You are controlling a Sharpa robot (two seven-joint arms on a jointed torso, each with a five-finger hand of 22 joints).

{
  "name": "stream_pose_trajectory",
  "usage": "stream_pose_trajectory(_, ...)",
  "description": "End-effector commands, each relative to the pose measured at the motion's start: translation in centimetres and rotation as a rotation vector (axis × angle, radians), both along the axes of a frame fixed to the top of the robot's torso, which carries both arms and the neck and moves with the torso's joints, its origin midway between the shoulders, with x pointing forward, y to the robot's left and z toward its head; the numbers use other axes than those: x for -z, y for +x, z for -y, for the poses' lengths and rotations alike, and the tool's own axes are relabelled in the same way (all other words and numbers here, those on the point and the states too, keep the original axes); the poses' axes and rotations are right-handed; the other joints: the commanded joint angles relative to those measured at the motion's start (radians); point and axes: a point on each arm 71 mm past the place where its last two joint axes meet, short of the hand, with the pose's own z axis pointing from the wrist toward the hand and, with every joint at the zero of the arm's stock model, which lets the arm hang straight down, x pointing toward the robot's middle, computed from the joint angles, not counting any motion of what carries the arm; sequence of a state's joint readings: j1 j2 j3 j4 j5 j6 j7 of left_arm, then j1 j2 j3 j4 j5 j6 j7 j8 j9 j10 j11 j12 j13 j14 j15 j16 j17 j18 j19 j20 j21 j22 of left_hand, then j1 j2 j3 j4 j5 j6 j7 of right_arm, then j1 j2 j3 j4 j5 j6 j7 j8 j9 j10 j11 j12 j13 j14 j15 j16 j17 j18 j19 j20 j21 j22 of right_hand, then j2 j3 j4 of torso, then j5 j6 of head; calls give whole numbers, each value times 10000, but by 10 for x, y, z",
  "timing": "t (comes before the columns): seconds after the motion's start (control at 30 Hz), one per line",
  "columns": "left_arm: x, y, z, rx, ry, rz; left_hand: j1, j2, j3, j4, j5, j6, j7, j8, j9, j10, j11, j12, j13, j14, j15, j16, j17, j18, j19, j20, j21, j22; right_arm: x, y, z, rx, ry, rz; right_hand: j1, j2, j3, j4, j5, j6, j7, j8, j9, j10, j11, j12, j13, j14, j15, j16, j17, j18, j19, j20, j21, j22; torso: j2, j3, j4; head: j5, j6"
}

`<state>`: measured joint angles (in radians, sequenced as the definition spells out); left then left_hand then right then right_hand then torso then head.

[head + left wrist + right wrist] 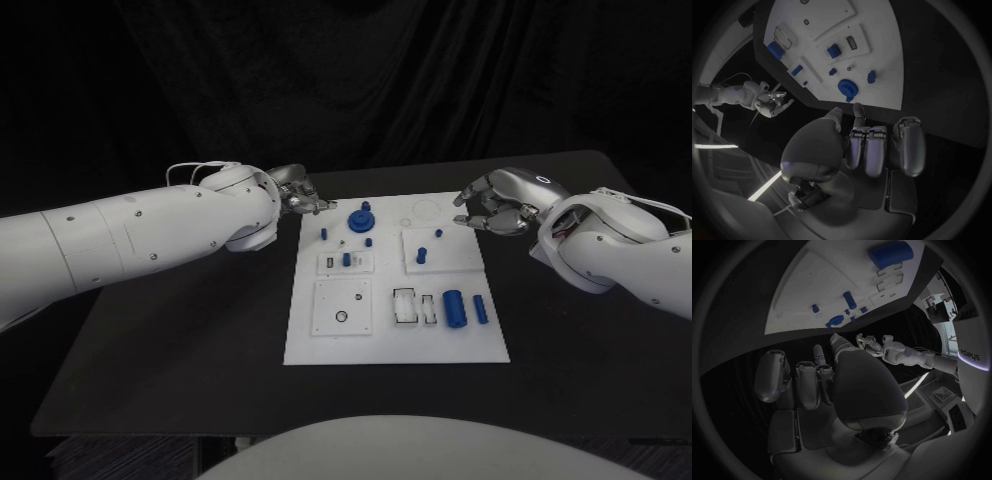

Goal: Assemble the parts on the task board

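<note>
The white task board lies in the middle of the black table. Small blue parts are spread over it: a round knobbed piece near the far edge, short pegs further in, and two blue cylinders lying near the front right. My left hand hovers just off the board's far left corner, holding nothing, its fingers loosely bent. My right hand hangs by the far right corner, also empty, fingers apart. The round piece lies closest to the left fingertips.
Black table surrounds the board on all sides, with wide bare strips to its left and right. A dark curtain hangs behind the table. A small black ring sits on a raised white panel at the board's front left.
</note>
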<state>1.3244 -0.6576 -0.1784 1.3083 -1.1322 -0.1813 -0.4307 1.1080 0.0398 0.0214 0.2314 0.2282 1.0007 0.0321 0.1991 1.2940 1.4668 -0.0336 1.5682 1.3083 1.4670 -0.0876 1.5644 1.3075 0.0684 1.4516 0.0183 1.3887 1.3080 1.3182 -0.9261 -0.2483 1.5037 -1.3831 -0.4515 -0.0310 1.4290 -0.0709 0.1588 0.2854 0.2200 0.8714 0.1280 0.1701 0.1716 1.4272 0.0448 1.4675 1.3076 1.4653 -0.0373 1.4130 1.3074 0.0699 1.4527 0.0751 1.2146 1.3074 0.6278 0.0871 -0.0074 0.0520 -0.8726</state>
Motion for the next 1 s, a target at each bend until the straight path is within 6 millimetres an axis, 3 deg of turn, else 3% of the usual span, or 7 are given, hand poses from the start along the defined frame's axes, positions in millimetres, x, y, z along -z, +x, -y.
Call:
stream_pose_trajectory(0.03, 6, 6, -3, -111, 565, -1142, 95, -11, -41, -23, -41, -85, 17, -50, 13, 1040, -51, 26, 2624, 1038, -48, 64, 2633, -73, 64, 1, 74, 614, 0, 0, 0, 20, 37, 61, 69, 45, 71, -3, 58, 78, 16, -48, -16, -62, -8, -33, 1050, 505, 90, -49, 802, 44, -32, 21, -28, 1639, 51, -15, -21, 55, 0)
stream_pose_trajectory(0.2, 8, 16, -7, -362, 744, -1215, 38, -42, -120, 17, -205, -81, 38, -90, 25, 1040, -32, 26, 2624, 1038, -33, 64, 2633, -74, 67, 13, 79, 629, 0, -1, 1, 22, 21, 29, 80, 52, 80, -7, 67, 78, 18, -54, -20, -55, -9, -31, 1055, 504, 90, -52, 799, 45, -33, 23, -33, 1638, 71, -27, -52, 91, 0)
stream_pose_trajectory(0.4, 12, 22, -8, -448, 896, -1291, -178, -82, -351, 184, -420, -63, 60, -157, 59, 1040, -8, 26, 2624, 1038, -9, 64, 2633, -75, 70, 37, 80, 654, 1, -1, 0, 1, 11, -6, 82, 54, 82, -6, 69, 77, 19, -57, -23, -53, -8, -31, 1056, 505, 91, -50, 801, 45, -32, 23, -29, 1639, 81, -42, -36, 94, 0)
stream_pose_trajectory(0.63, 17, 25, -6, -407, 1016, -1404, -247, -105, -444, 241, -453, -45, 61, -172, 73, 1040, -5, 26, 2624, 1038, -5, 64, 2633, -71, 61, 42, 67, 648, 1, -1, 0, -14, 3, -39, 82, 54, 82, -6, 69, 77, 19, -57, -23, -53, -8, -31, 1056, 505, 91, -50, 801, 45, -32, 23, -29, 1639, 63, -22, -38, 150, 0)
stream_pose_trajectory(1.0, 22, 26, -3, -269, 1045, -1567, -286, -89, -490, 281, -464, -47, 64, -195, 73, 1040, 0, 26, 2624, 1038, -1, 64, 2633, -53, 25, 47, 13, 595, 1, -1, -1, -23, -20, -86, 82, 54, 82, -6, 69, 77, 19, -57, -23, -53, -8, -31, 1056, 505, 91, -50, 801, 45, -32, 23, -29, 1639, 57, -19, -50, 116, 0)
